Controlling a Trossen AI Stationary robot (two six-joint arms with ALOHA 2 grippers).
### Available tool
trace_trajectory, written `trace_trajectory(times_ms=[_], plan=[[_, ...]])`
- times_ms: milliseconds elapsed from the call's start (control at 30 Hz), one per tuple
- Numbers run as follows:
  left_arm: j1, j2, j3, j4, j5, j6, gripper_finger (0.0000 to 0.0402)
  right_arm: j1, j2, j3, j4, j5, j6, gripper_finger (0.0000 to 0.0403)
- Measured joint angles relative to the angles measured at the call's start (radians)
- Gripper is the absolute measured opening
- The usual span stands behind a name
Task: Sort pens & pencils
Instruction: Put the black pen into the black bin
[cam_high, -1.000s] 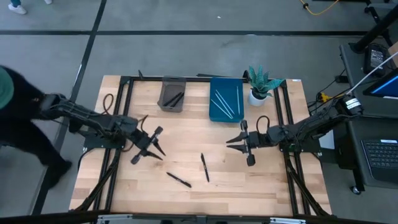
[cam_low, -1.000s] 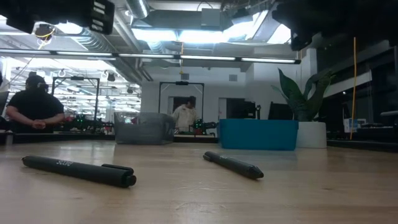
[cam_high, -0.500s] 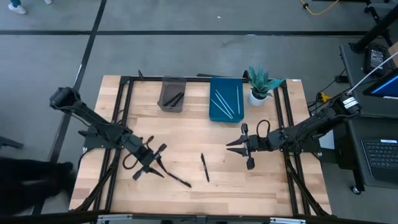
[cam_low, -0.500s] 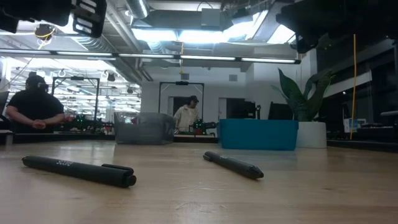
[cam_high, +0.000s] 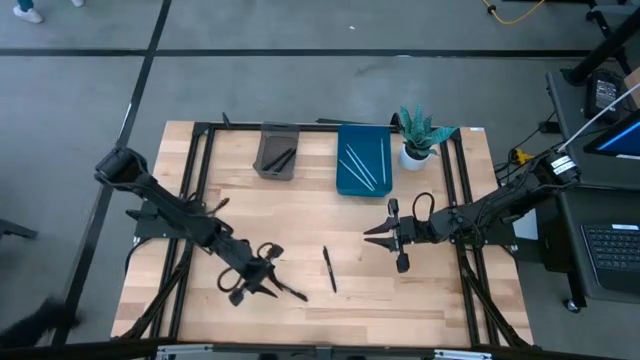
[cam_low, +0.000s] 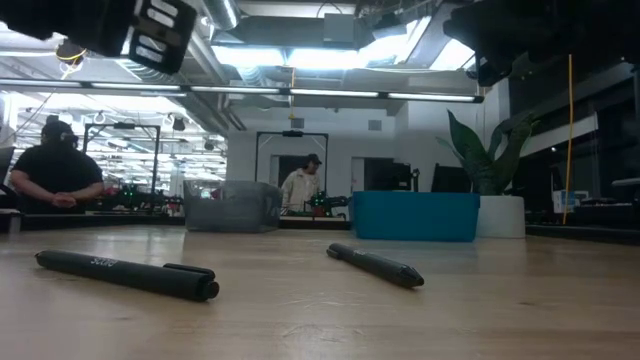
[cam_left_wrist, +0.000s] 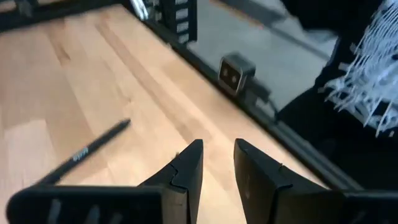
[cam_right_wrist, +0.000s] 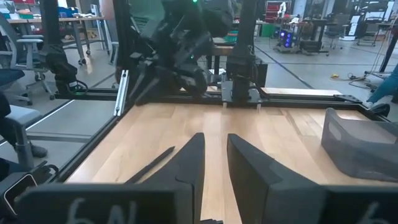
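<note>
Fingers on our left gripper (cam_high: 262, 287) are parted with nothing between them, poised over the table (cam_high: 440, 300) at seven o'clock, just beside one black pen (cam_high: 288, 290). Our right gripper (cam_high: 377, 233), at three o'clock, is likewise parted and empty. At twelve o'clock, pale sticks lie in the blue tray (cam_high: 363, 160), dark ones in the grey tray (cam_high: 276, 151). Another black pen (cam_high: 328, 269) lies at the centre.

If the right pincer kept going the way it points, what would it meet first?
Probably the left arm or its pincer; the right pincer would pass above the black pen lying on the table ahead.
</note>
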Motion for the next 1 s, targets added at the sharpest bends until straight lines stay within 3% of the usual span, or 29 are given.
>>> trace_trajectory(times_ms=[167, 533, 800, 1000], plan=[[0.000, 0.066, 0.079, -0.123, -0.005, 0.009, 0.0085, 0.000, 0.000, 0.000, -0.001, 0.000, 0.001, 0.0071], [0.010, 0.116, 0.168, -0.230, -0.028, 0.010, 0.0085, 0.000, 0.000, 0.000, -0.013, 0.000, 0.024, 0.0071], [0.025, 0.116, 0.204, -0.472, -0.290, 0.002, 0.0085, 0.000, 0.000, 0.000, -0.014, 0.000, 0.024, 0.0071], [0.027, 0.116, 0.207, -0.520, -0.225, -0.005, 0.0085, 0.000, 0.000, 0.000, -0.019, 0.000, 0.023, 0.0071]])
